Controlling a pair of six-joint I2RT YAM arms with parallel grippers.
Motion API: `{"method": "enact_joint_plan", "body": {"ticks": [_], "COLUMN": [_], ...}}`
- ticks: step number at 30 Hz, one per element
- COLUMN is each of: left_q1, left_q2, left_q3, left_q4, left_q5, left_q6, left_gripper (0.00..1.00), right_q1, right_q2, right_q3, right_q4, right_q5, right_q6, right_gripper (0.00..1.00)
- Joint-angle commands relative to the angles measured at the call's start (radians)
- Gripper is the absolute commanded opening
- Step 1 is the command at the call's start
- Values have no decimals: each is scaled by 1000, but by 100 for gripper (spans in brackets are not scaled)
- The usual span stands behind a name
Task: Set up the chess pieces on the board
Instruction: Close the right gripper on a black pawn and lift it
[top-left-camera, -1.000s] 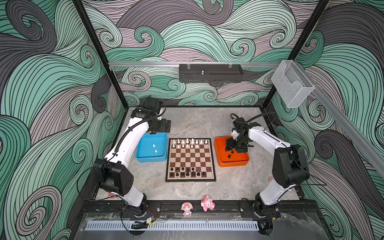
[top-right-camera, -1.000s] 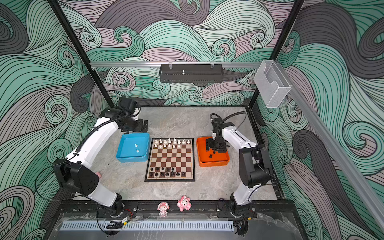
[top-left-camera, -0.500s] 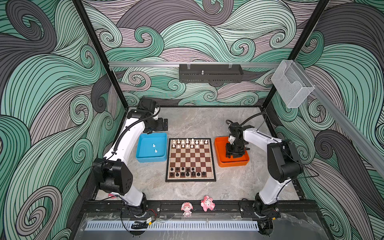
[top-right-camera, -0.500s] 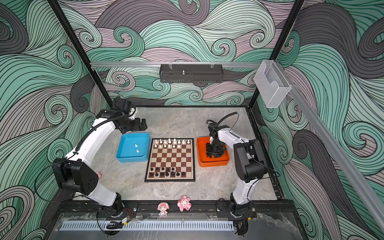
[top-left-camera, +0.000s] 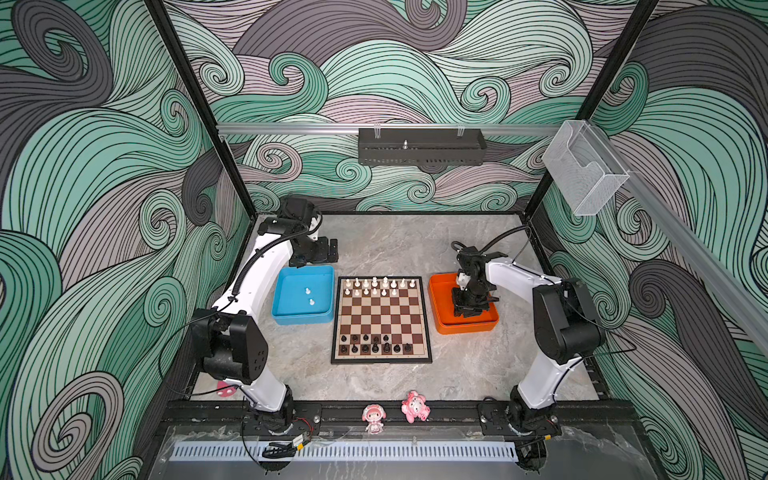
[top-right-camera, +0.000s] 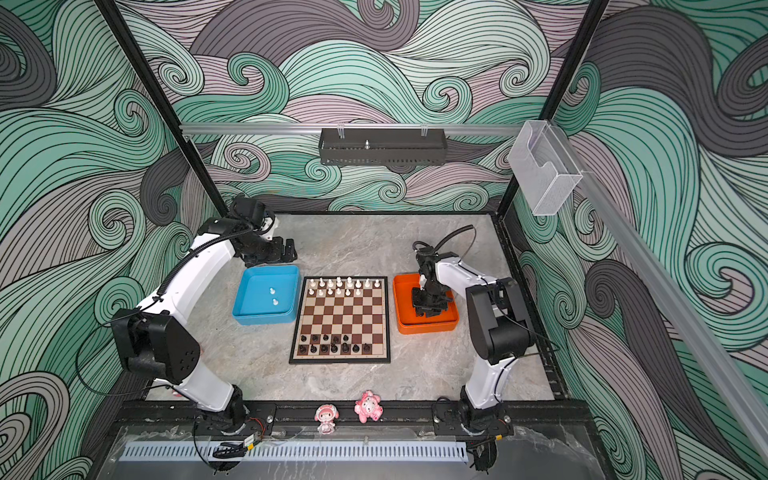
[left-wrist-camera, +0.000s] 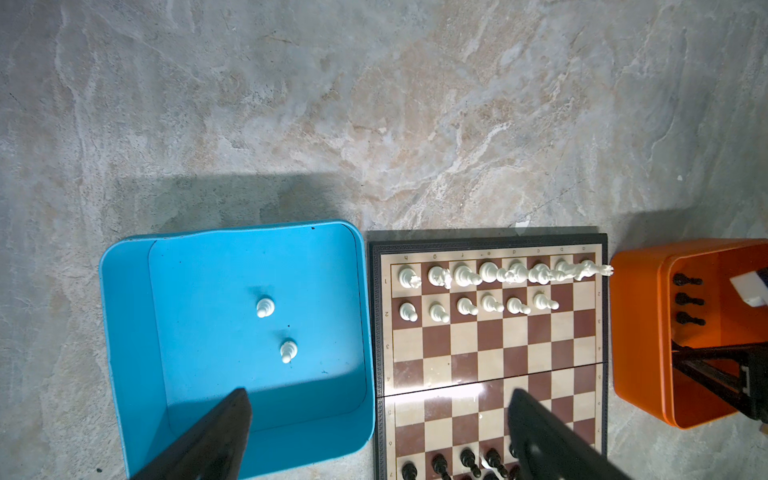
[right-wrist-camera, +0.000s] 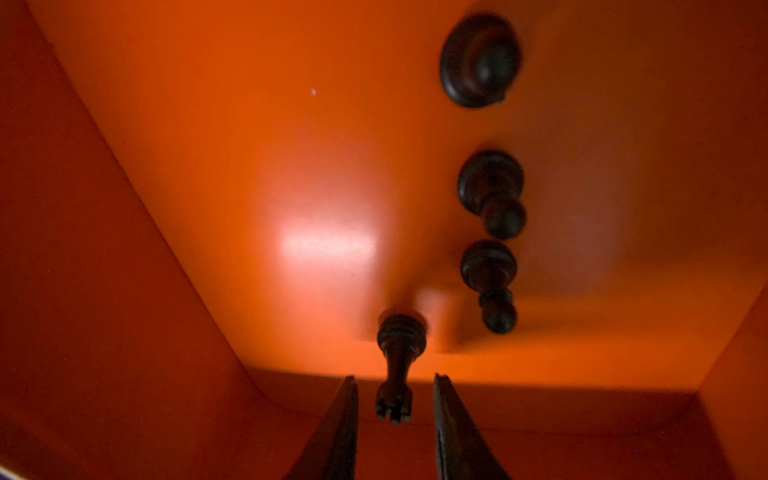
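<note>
We are counting four black chess pieces in the orange tray, centre-right, and two white pawns in the blue tray. The crowned piece is standing between the narrowly parted jaws of the right gripper, ungripped; the left gripper is gaping empty.

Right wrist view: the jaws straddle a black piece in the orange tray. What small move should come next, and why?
Probably close the right gripper on the black notched-top piece. It stands upright on the floor of the orange tray with its head between the fingers, and a gap shows on each side, so nothing is gripped yet.
</note>
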Motion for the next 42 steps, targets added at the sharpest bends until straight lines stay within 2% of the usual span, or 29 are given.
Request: {"method": "enact_joint_plan", "body": {"ticks": [1,8,12,15,27,42], "left_q1": [10,10,11,10,11,11], "left_q2": [18,42,47,48,64,68], "left_q3": [41,59,57,55,61,58], "left_q4": [-30,-52,-56,-56,-53,-52], "left_q5": [20,34,35,35,39,49], "left_q6": [-5,-2,-6,-6,-8,-8], "left_gripper": [99,99,98,99,99,98], "right_q1": [4,4,4,4,4,7], "right_q2": [16,18,22,26,1,-106], "right_q3": [2,1,6,10,25,77], "right_q4": [1,4,8,9,10,-68], "right_q5": [8,19,28,32,36,34], "right_q6": [-3,-11,-13,-16,-30,-51], "right_gripper": [30,24,30,29,18,15]}}
